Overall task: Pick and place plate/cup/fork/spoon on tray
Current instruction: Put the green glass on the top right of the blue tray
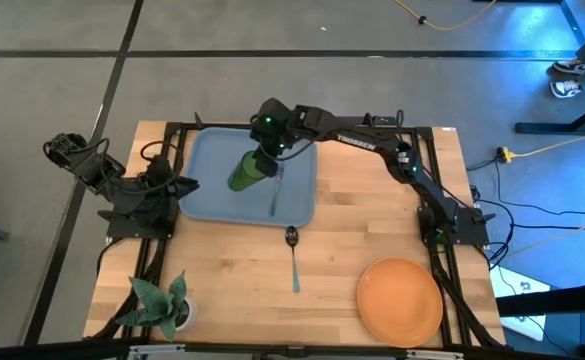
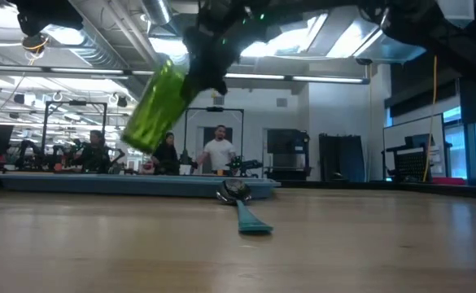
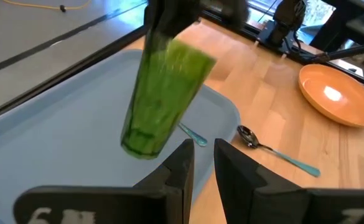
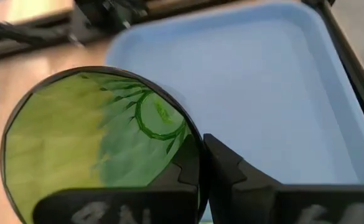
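Note:
My right gripper is over the blue-grey tray and is shut on the green cup. The cup is tilted and clear of the tray; it also shows in the low view and the left wrist view. The fork lies flat on the tray, partly hidden by the cup. The spoon lies on the table just in front of the tray. The orange plate rests on the table at the near right. My left gripper waits at the tray's left edge, its fingers a narrow gap apart. My right gripper holds the cup by its wall at the rim, with one finger inside the cup and one outside. The fingers come from above, slanting down. The cup hangs tilted below them, its base lowest and clear of the tray.
A leafy plant in a white pot stands at the table's near left corner. Bare wood lies between the spoon and the plate. People stand in the room beyond the table.

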